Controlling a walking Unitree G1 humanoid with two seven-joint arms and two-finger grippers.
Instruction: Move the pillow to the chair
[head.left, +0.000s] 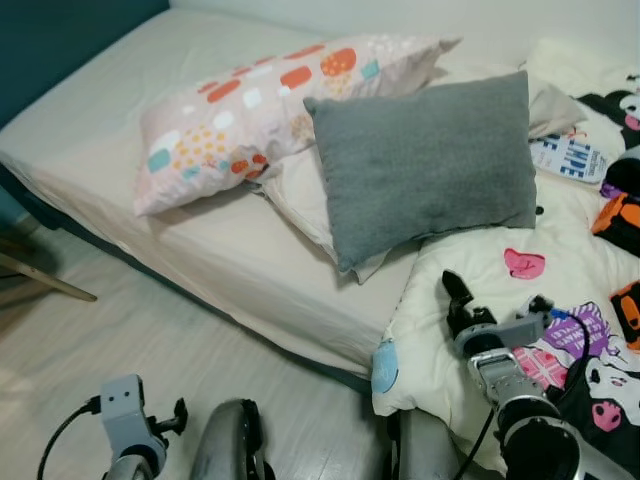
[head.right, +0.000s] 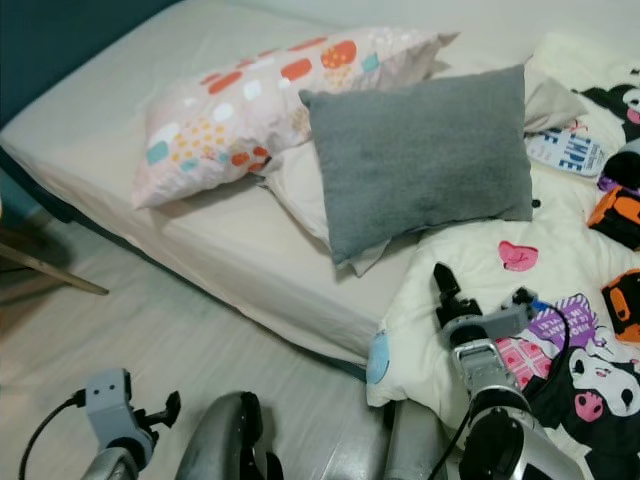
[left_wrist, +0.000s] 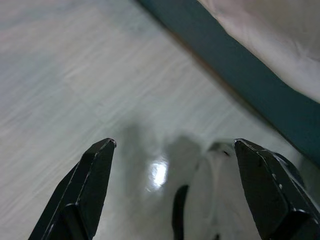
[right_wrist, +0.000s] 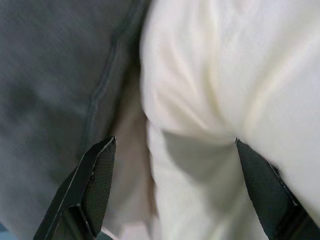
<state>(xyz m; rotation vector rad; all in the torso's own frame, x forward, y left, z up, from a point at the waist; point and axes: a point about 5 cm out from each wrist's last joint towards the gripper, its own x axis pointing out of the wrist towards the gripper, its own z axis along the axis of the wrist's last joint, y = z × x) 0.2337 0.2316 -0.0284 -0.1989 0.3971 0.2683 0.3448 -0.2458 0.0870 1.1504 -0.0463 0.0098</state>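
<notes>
So the grey pillow (head.left: 425, 165) leans on the bed (head.left: 120, 120), propped against other pillows; the right hand (right_wrist: 172, 185) hovers spread just short of it, probably lining up a grab, left hand (left_wrist: 172, 190) spread over the floor.

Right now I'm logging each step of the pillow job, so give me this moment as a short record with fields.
Setting: bed with beige sheet, robot standing at its side
Grey pillow: on the bed, leaning on a white pillow
Patterned pillow: behind and to the left of the grey one
Cartoon-print duvet: bunched on the right of the bed
Right gripper: open, over the duvet, near the grey pillow's lower edge
Left gripper: open, low over the wooden floor
Pillow held: not yet
</notes>
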